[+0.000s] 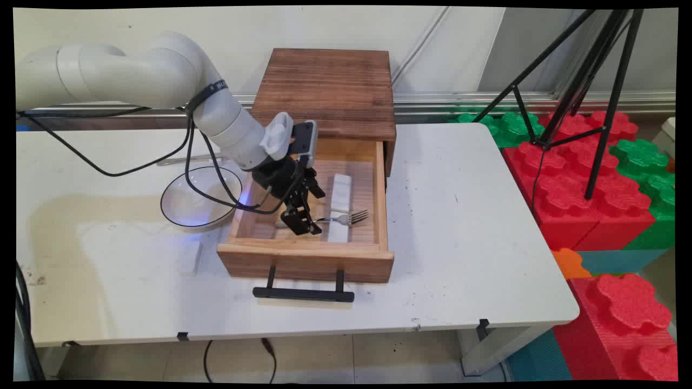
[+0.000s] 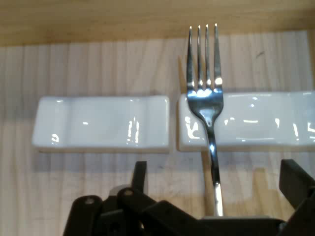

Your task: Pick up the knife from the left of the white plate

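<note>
My gripper (image 1: 303,223) reaches down into the pulled-out wooden drawer (image 1: 305,260), its fingers open on either side of a metal fork's handle. The fork (image 1: 350,218) lies across the drawer floor with its neck on a white ceramic rest (image 1: 336,232) and its tines pointing toward the drawer's right wall. In the hand view the fork (image 2: 210,113) runs up the middle over the right-hand rest (image 2: 261,120). A second white rest (image 2: 101,123) lies beside it on the left. My gripper (image 2: 216,189) stands open with the handle passing between the two fingers, and neither finger touches it.
The drawer belongs to a dark wooden cabinet (image 1: 330,89) at the table's back, and its black handle (image 1: 303,294) sticks out toward the near edge. A white bowl (image 1: 194,200) sits left of the drawer under the arm's cables. Tripod legs (image 1: 594,108) and foam blocks (image 1: 589,194) stand off the right side.
</note>
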{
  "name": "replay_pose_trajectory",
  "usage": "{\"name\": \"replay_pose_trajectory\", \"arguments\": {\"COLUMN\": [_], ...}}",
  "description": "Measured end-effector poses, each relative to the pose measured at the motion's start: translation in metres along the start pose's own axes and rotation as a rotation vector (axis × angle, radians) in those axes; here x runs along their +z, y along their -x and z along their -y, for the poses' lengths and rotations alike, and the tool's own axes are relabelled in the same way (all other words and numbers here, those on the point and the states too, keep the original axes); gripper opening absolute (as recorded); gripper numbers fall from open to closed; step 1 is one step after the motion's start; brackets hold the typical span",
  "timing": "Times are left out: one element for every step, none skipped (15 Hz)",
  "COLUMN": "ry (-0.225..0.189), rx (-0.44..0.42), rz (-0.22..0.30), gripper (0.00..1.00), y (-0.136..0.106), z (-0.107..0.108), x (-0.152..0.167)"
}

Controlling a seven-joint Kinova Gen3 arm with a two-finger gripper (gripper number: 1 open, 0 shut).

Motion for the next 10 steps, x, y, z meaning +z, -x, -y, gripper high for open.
{"name": "replay_pose_trajectory", "arguments": {"ry": [-0.003, -0.005, -0.008, -0.01, -0.014, -0.015, -0.019, -0.022, -0.025, -0.027], "rx": [0.001, 0.001, 0.002, 0.004, 0.007, 0.01, 0.014, 0.017, 0.021, 0.022], "rz": [-0.006, -0.011, -0.016, -0.02, -0.026, -0.029, -0.035, -0.042, -0.049, -0.053], "gripper": [1.0, 1.0, 1.0, 1.0, 1.0, 1.0, 1.0, 1.0, 1.0, 1.0], "y": [-0.001, -0.002, -0.003, -0.003, -0.004, -0.004, -0.004, -0.003, -0.002, -0.001], "z": [0.0, 0.0, 0.001, 0.001, 0.001, 0.002, 0.002, 0.002, 0.002, 0.002], "x": [-0.003, -0.006, -0.01, -0.013, -0.019, -0.023, -0.031, -0.04, -0.05, -0.058]}}
